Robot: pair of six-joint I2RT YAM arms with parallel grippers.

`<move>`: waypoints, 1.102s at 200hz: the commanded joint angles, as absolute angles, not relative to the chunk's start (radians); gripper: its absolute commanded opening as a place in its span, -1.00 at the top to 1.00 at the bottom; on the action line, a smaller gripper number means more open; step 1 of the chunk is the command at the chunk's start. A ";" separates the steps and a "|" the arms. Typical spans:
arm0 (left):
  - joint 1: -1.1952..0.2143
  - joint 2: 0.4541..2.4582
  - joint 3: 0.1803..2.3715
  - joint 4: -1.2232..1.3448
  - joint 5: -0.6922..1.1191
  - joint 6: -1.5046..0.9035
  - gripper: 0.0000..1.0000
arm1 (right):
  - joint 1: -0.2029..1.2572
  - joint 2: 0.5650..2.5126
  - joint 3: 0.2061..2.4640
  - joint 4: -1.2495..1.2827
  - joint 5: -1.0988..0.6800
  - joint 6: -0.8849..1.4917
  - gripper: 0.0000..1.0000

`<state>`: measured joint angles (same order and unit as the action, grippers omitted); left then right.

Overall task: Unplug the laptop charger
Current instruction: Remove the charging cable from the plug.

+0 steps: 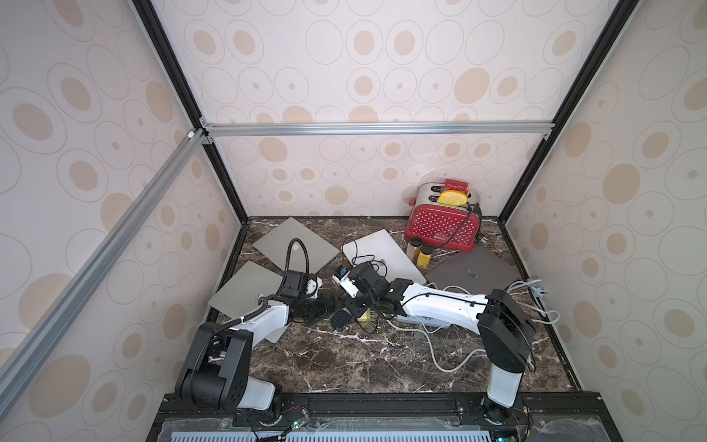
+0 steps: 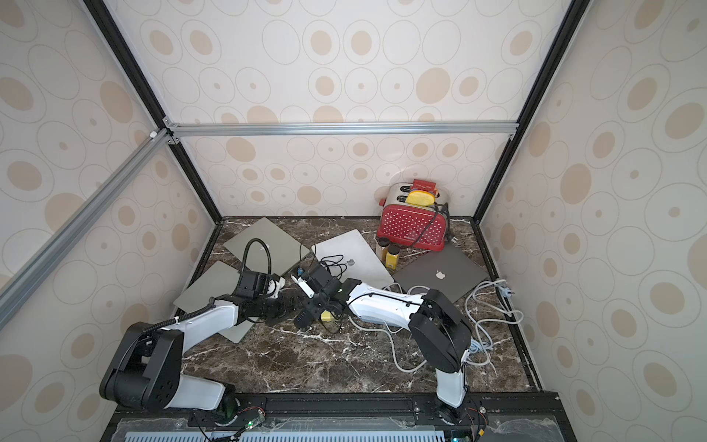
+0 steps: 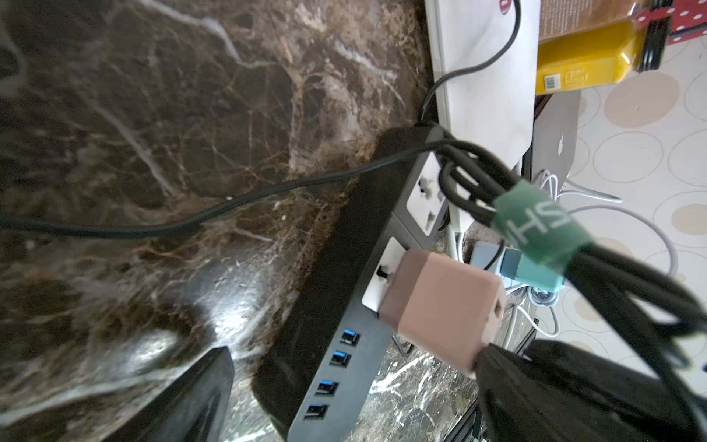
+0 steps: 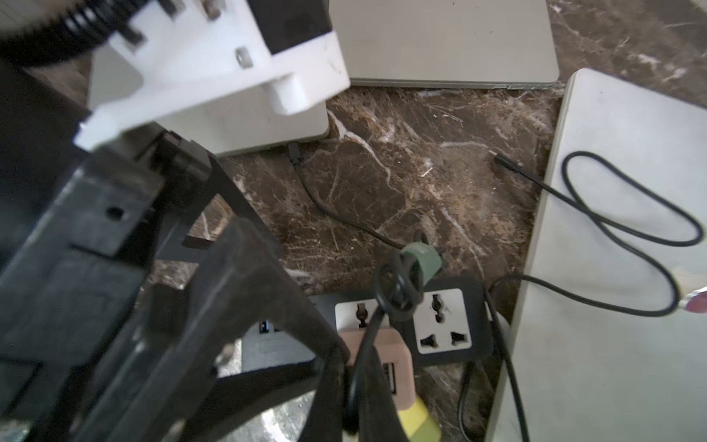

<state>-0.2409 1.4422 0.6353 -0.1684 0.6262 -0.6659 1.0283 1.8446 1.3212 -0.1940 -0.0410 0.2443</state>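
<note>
The pink-brown charger (image 3: 440, 317) is sitting plugged into a socket of the black power strip (image 3: 344, 248), which is lying on the marble tabletop (image 3: 153, 114). The left gripper (image 3: 352, 359) is spread wide, straddling the strip's end with the blue ports, one finger (image 3: 509, 375) touching the charger. The right gripper (image 4: 354, 367) is pressed together just above the charger, the bundled black cable (image 3: 619, 302) running against its fingers; I cannot tell whether it is pinching it.

Tabletop (image 3: 153, 114) is glossy marble, power strip (image 3: 336, 275) matt black plastic, laptop (image 4: 440, 38) smooth metal.
</note>
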 commanded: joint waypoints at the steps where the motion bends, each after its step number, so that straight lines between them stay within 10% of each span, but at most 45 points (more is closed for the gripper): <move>1: -0.275 1.519 0.557 -0.393 0.449 -0.635 -0.98 | 0.998 1.792 1.331 -0.077 -0.131 0.312 1.00; 93: -0.279 1.545 0.553 -0.379 0.447 -0.639 -0.98 | 1.105 1.847 1.522 -0.322 0.166 0.141 1.00; 220: -0.281 1.543 0.552 -0.377 0.445 -0.639 -0.98 | 0.993 1.786 1.483 -0.204 -0.093 0.316 1.00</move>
<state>-0.2501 1.4586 0.6327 -0.1574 0.6529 -0.6659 1.0271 1.8896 1.4628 -0.4026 -0.0334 0.2516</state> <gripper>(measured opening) 0.990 0.084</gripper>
